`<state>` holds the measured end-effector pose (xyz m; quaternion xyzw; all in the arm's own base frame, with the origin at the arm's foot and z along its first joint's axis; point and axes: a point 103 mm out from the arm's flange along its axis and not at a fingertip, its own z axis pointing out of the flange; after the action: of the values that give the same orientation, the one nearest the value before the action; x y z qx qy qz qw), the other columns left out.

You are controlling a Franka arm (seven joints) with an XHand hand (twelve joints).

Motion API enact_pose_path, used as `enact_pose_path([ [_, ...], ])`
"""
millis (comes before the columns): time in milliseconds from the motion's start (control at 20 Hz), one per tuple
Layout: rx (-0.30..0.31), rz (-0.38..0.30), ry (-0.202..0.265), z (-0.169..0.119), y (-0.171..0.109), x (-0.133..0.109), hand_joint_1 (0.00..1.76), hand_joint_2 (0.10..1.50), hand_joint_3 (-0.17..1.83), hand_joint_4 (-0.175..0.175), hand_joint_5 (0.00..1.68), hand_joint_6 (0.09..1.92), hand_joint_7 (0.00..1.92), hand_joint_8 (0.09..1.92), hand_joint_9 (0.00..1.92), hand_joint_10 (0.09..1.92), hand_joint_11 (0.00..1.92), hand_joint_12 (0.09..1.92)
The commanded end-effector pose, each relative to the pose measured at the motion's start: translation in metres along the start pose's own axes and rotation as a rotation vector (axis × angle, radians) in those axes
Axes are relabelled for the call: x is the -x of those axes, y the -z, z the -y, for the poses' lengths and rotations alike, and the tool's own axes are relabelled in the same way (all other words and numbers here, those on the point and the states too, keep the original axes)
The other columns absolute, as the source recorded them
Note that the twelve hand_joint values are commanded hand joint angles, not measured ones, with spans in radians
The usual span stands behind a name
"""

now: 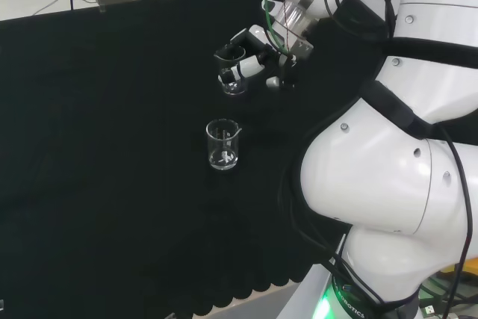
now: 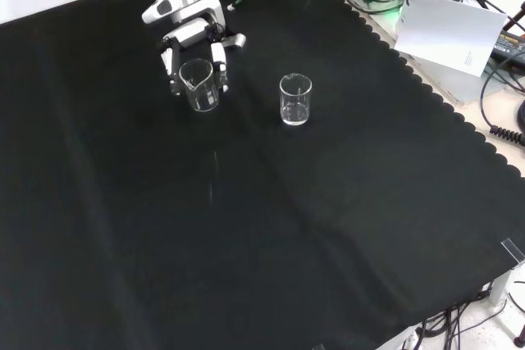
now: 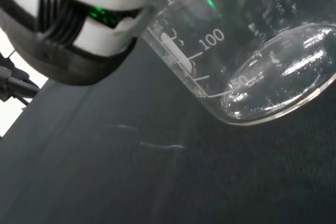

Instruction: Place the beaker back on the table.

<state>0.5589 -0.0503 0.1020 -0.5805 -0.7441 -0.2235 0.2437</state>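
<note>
The hand (image 2: 195,47) has its fingers curled round a clear beaker (image 2: 199,85), upright near the far side of the black tabletop (image 2: 271,227) in the front view. A second beaker (image 2: 295,99) stands apart to its right, with bare cloth between.
</note>
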Motion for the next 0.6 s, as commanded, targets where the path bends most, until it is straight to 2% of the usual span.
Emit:
enact_pose_path([
  [50,0.041,-0.008,-0.001,-0.015,-0.02,0.013,1.17,0.75,0.47,0.003,1.32,0.52,1.72,0.09,1.73,0.09,1.45,0.58],
  [600,0.005,0.022,0.018,-0.022,-0.038,0.018,1.17,0.75,0.46,-0.013,1.32,0.51,1.7,0.09,1.68,0.09,1.44,0.59],
])
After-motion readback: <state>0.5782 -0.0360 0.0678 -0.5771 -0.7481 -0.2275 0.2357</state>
